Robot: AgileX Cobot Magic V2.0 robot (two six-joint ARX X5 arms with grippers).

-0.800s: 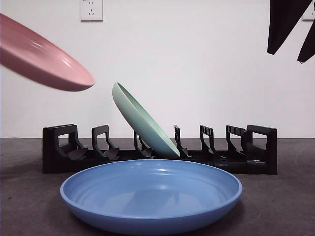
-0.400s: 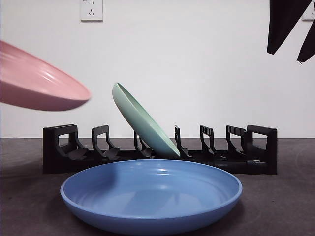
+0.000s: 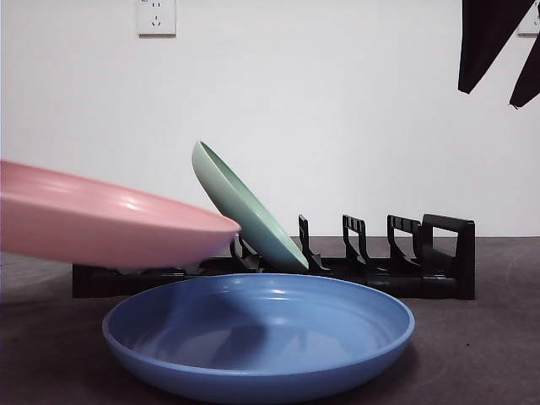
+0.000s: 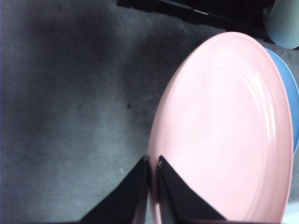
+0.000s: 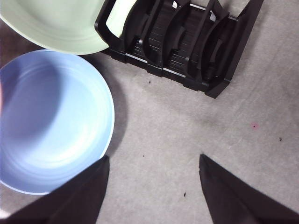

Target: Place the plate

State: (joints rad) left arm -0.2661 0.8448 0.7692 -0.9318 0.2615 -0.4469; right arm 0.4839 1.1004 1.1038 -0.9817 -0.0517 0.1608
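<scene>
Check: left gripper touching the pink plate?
Touching. Left wrist view shows the left gripper closed on the pink plate rim, no gap.

Backdrop: plain white wall (image 3: 337, 101), evenly lit, no strong glare. White wall socket (image 3: 157, 16) high up on it, cut off by the frame's upper edge; a second white fitting (image 3: 531, 25) sits at the far upper corner, mostly hidden. Desk (image 3: 498, 337) is covered in a dark grey, felt-like surface; it reads lighter grey from overhead (image 5: 187, 135), with a few small dark specks and one pinkish speck (image 5: 254, 125). Soft shadows on the desk surface.
</scene>
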